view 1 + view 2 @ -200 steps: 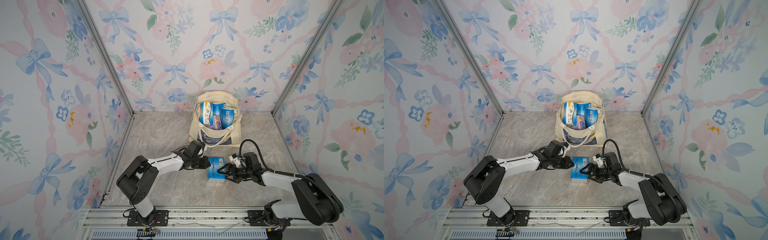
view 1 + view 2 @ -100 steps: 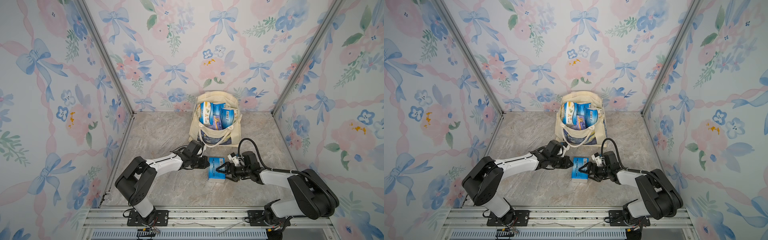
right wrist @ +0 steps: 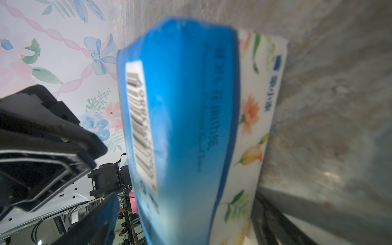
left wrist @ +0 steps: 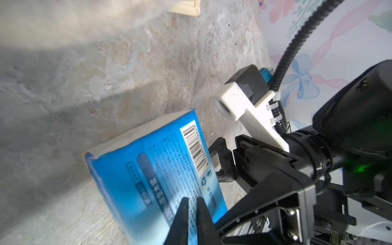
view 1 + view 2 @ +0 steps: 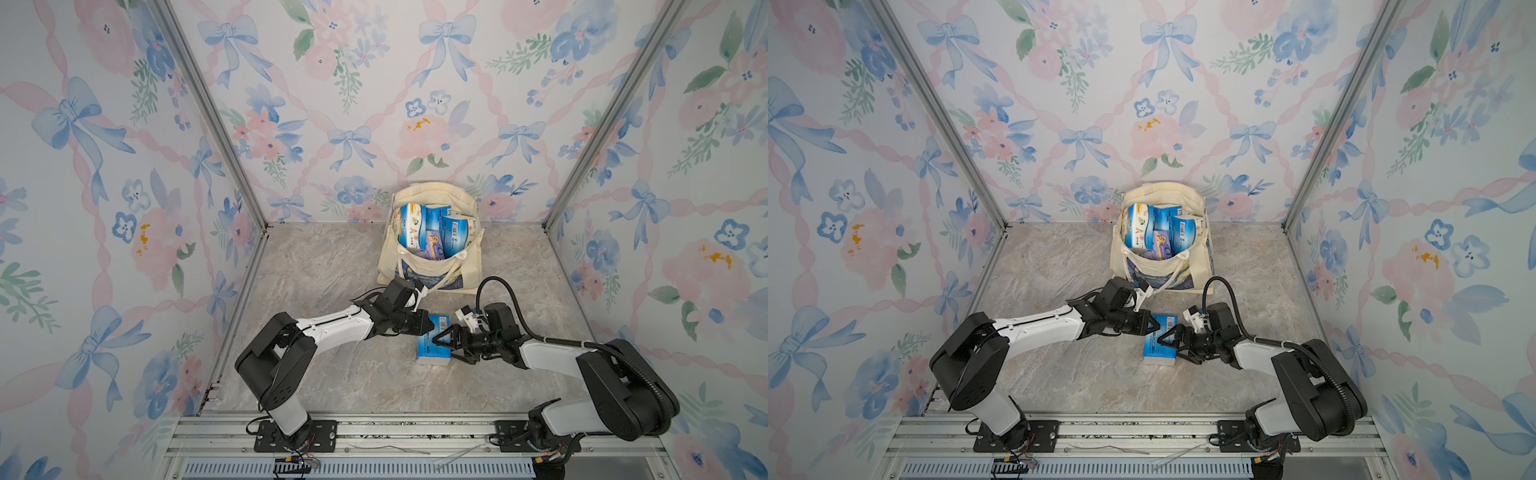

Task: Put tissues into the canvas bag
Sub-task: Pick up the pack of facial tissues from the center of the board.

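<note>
At 6 o'clock of canvas bag (image 5: 430,276), tissue pack (image 5: 428,352) on table (image 5: 328,282), long axis 12–6, barcode end toward 12; left gripper (image 5: 430,326) pressed together at its 11 o'clock corner. Right gripper (image 5: 444,347) spread, straddling its 3 o'clock side.

**Print on the tissue packs**

The blue tissue pack (image 4: 152,180) on the table (image 4: 106,74) carries a white barcode (image 4: 194,148); its digits are too blurred to read. Beside it stands a recycling sign (image 4: 203,180). Large white print on the same face begins "100", followed by Chinese characters. The right wrist view shows blue Chinese lettering (image 3: 270,101) on the pack's white floral side, illegible. In both top views, 1 barcoded pack (image 5: 455,230) (image 5: 1185,230) stands in the canvas bag (image 5: 471,270).
</note>
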You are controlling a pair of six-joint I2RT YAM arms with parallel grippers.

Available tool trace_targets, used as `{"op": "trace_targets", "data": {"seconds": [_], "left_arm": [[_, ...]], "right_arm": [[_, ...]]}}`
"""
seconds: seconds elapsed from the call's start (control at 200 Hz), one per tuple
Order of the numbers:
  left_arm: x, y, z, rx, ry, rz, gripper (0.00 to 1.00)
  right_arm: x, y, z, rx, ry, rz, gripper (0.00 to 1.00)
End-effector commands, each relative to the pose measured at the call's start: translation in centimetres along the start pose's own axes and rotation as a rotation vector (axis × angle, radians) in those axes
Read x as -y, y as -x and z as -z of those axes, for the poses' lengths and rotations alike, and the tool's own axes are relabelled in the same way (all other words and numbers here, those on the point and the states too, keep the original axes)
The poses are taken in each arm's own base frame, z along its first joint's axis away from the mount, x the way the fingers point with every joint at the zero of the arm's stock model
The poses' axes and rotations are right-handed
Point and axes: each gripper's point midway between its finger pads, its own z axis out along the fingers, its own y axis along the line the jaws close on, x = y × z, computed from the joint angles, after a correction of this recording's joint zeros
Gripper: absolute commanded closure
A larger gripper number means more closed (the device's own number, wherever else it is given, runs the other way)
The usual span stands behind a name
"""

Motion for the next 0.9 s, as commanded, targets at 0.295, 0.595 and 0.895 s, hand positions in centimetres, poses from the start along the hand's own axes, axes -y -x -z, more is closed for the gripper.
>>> {"op": "trace_targets", "data": {"seconds": [0.295, 0.595, 0.895], "left_arm": [[-4.7, -1.7, -0.5, -0.057, 0.096, 0.067, 0.88], [-6.3, -1.8, 0.2, -0.053, 0.129, 0.089, 0.88], [-6.2, -2.1, -1.0, -0.078, 0.122, 0.082, 0.88]], "right_arm": [[0.8, -0.9, 0.4, -0.012, -0.048, -0.017, 0.04], [1.0, -0.9, 0.5, -0.009, -0.051, -0.023, 0.03], [1.0, -0.6, -0.5, -0.006, -0.027, -0.038, 0.03]]}}
